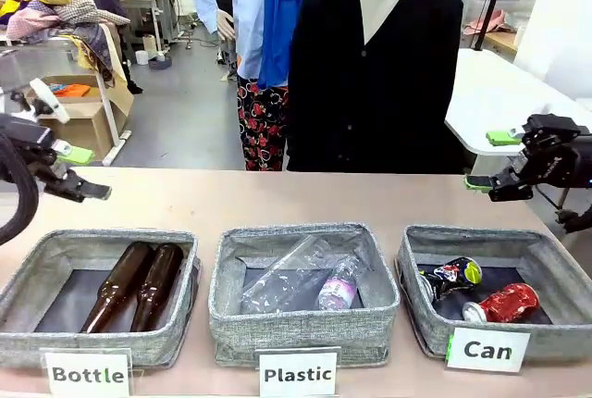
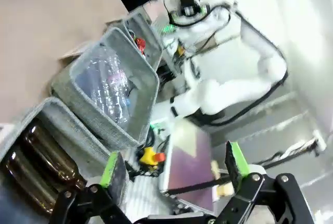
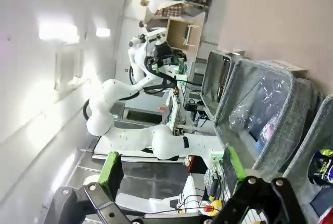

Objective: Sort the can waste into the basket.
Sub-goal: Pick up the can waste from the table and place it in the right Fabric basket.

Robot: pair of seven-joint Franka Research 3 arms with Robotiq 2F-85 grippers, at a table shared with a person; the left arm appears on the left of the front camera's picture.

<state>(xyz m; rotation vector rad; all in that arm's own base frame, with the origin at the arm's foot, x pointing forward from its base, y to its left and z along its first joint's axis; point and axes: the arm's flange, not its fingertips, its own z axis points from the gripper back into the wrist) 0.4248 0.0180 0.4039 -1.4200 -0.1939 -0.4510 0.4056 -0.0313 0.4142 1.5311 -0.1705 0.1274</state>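
The grey "Can" basket (image 1: 428,310) stands at the front right of the table. Inside it lie the black printed can (image 1: 453,275) and the shiny red can (image 1: 504,303), side by side. My right gripper (image 1: 490,159) hovers open above and behind this basket, holding nothing. Far off at the table's left edge, my left gripper (image 1: 83,174) is open too. In the left wrist view the open gripper (image 2: 171,166) looks along the row of baskets, with the red can (image 2: 139,42) in the farthest one. In the right wrist view the open gripper (image 3: 171,168) has the black can (image 3: 321,168) at lower right.
The "Bottle" basket (image 1: 23,278) at front left holds two brown glass bottles (image 1: 134,285). The "Plastic" basket (image 1: 305,324) in the middle holds clear plastic bottles (image 1: 338,282). A person in a black cardigan (image 1: 375,74) stands at the far edge. Bare tabletop (image 1: 277,199) lies behind the baskets.
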